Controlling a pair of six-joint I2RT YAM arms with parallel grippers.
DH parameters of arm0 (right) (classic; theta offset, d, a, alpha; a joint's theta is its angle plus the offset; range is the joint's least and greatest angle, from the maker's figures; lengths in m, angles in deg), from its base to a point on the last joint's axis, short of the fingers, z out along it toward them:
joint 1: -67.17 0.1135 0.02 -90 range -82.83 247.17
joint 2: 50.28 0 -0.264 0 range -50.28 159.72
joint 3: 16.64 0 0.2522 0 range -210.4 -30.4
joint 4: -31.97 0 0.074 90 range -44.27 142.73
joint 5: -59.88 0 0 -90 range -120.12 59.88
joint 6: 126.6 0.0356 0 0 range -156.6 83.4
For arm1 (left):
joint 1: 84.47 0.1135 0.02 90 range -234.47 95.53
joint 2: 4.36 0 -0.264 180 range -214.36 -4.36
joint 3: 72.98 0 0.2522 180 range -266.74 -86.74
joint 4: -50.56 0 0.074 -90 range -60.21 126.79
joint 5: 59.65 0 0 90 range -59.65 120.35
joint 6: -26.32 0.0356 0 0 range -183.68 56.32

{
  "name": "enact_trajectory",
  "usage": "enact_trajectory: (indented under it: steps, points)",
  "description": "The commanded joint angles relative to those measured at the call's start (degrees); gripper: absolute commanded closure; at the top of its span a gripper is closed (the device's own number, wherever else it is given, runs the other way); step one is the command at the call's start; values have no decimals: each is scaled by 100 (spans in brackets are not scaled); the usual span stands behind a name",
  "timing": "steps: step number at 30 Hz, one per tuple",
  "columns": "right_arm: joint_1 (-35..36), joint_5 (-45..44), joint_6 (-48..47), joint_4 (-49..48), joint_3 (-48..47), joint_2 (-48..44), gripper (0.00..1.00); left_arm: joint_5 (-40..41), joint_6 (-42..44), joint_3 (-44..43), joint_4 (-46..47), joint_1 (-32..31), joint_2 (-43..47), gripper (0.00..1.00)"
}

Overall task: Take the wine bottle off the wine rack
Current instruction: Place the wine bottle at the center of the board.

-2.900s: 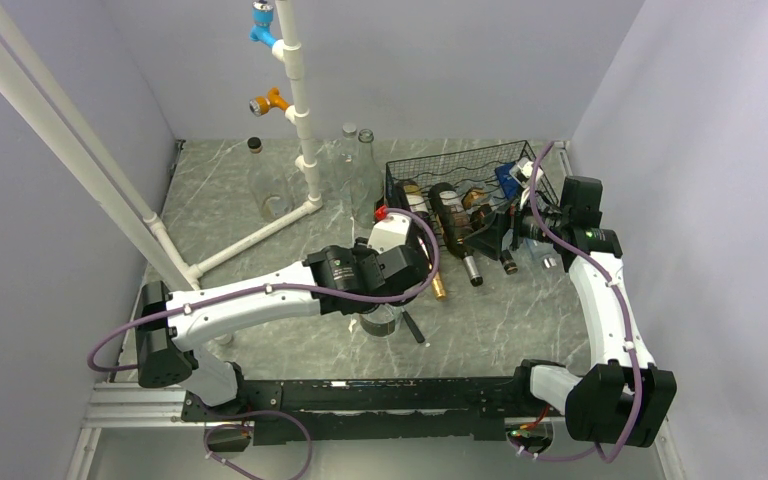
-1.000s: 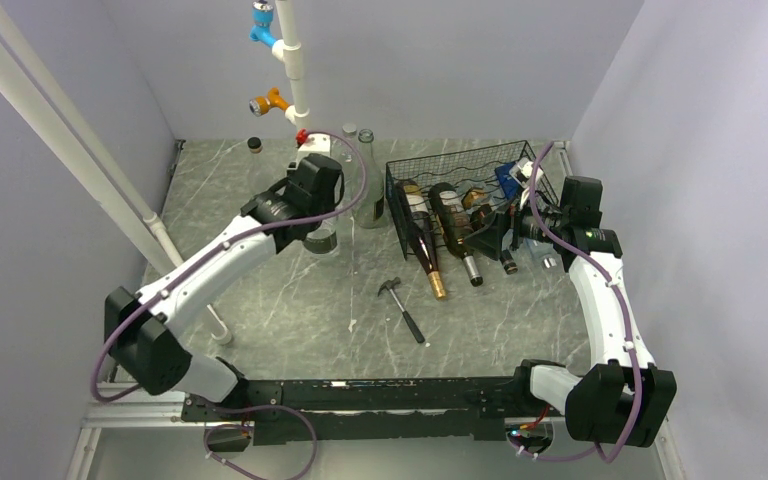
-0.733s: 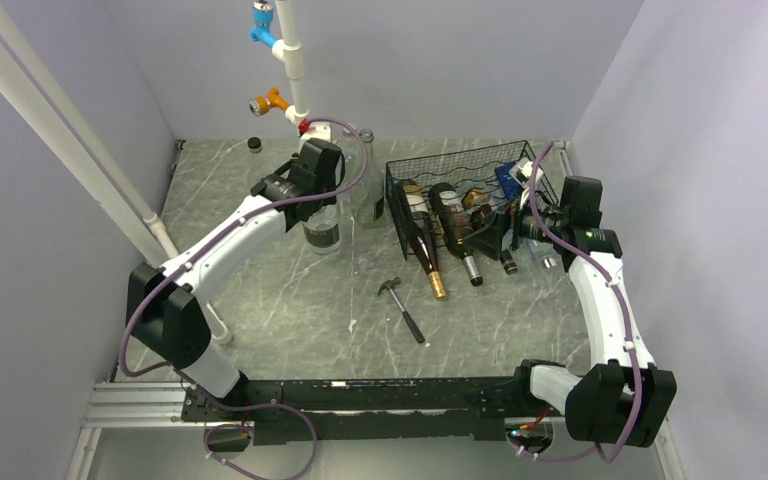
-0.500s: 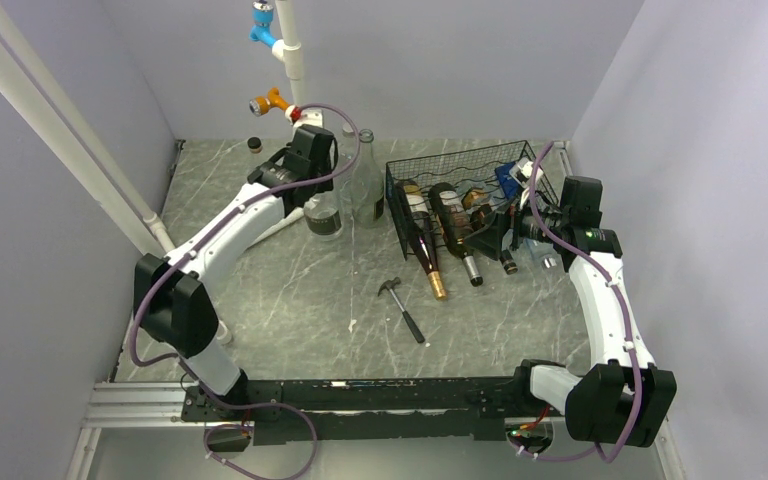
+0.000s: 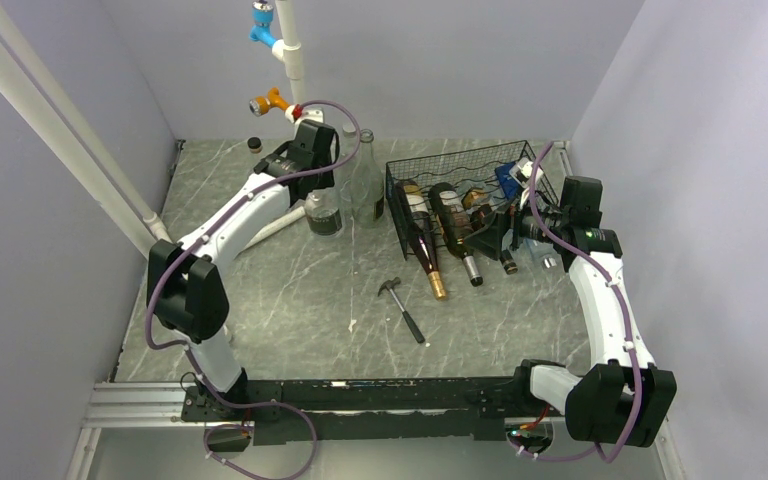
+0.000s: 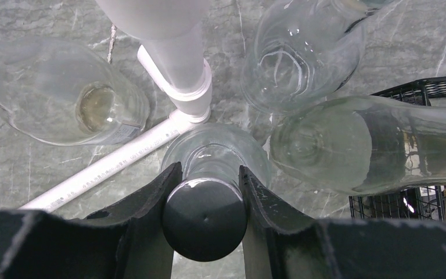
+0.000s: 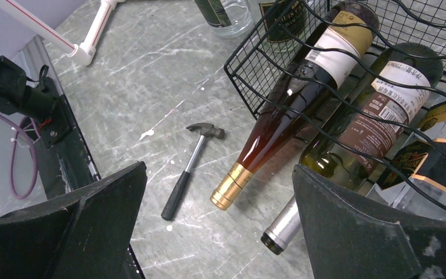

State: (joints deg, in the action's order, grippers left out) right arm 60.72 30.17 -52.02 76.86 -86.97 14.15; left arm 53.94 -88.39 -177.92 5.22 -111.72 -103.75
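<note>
Wine rack (image 5: 452, 160) at the table's (image 5: 280, 290) rear right, wine bottles (image 5: 420, 232) lying side by side in it, necks poking out of its near end. A hammer (image 5: 401, 304) lies on the table in front of the rack, just left of the necks. At rear left, glass bottles (image 6: 64, 93) stand clustered around the foot of a pipe stand (image 5: 296, 80); the front bottle (image 5: 323, 215) sits under the left gripper (image 6: 205, 192). The right gripper (image 7: 217, 174) hangs by the rack's near right corner.
</note>
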Motion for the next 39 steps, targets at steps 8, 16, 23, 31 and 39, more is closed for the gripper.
enact_trajectory:
  steps: [8, 16, 23, 31, 39]
  points:
    - [-23, 9, -121, -152, -20, -96, 1, 125, -16, -594, 578, 26, 114, 63]
    - [-24, 9, -127, -155, -20, -89, 1, 102, -26, -579, 553, 26, 229, 50]
    - [-22, 0, -132, -152, -20, -96, 1, 32, -9, -599, 523, 26, 368, 42]
    - [-23, -9, -154, -134, -33, -99, 1, -201, 267, -390, 542, 27, 878, 27]
    - [-23, -57, -188, -117, -40, -101, 1, -1579, 1107, 499, 1201, 26, 1803, 1]
